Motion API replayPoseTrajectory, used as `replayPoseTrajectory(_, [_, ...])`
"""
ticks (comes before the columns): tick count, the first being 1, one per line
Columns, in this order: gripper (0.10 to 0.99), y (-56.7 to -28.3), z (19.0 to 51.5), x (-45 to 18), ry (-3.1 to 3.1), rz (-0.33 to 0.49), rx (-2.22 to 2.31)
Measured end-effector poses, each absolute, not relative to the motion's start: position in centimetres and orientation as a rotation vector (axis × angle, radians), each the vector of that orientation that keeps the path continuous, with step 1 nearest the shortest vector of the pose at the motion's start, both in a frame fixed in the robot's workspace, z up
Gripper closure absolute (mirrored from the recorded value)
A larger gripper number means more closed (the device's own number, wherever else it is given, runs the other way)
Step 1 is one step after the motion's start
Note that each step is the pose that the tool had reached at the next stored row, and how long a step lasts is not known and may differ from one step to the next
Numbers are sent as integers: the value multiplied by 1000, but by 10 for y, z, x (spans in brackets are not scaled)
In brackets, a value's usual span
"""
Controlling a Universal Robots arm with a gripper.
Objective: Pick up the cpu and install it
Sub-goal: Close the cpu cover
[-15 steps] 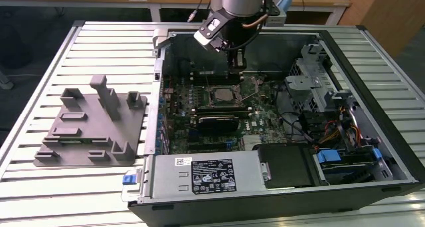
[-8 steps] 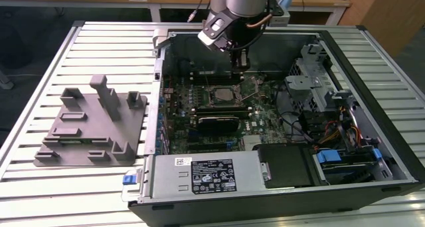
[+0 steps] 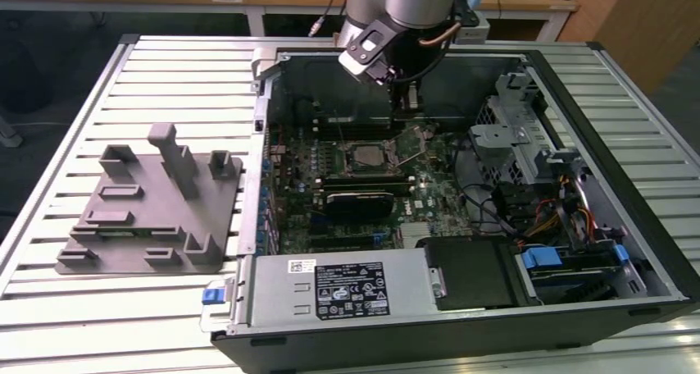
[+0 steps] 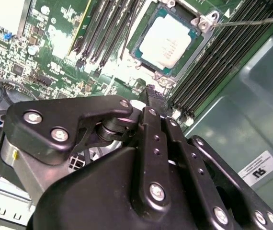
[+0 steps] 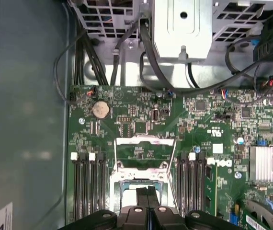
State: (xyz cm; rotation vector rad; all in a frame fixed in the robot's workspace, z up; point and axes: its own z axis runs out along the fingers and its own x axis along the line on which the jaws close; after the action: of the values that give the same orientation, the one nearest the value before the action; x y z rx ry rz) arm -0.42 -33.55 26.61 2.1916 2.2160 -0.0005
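Silver-topped cpu (image 4: 167, 40) already sits in the motherboard socket (image 3: 366, 154), so seating looks done (load plate (image 5: 141, 143) seems swung open, lever (image 4: 242, 21) free). Just above the socket edge the hand (image 4: 151, 93) hovers, fingers pinched narrow, holding nothing. Next move, I judge, calls for clearing plate and lever w/o nudging the chip. Second wrist view shows the chip's top; first wrist view shows the plate; exterior view shows the PC case (image 3: 612, 251) on the desk (image 3: 98, 325).
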Motion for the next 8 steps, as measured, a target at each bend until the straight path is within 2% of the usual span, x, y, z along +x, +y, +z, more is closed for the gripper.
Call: replayPoseTrajectory(8, [980,-336,266,7,2216,-1,2192])
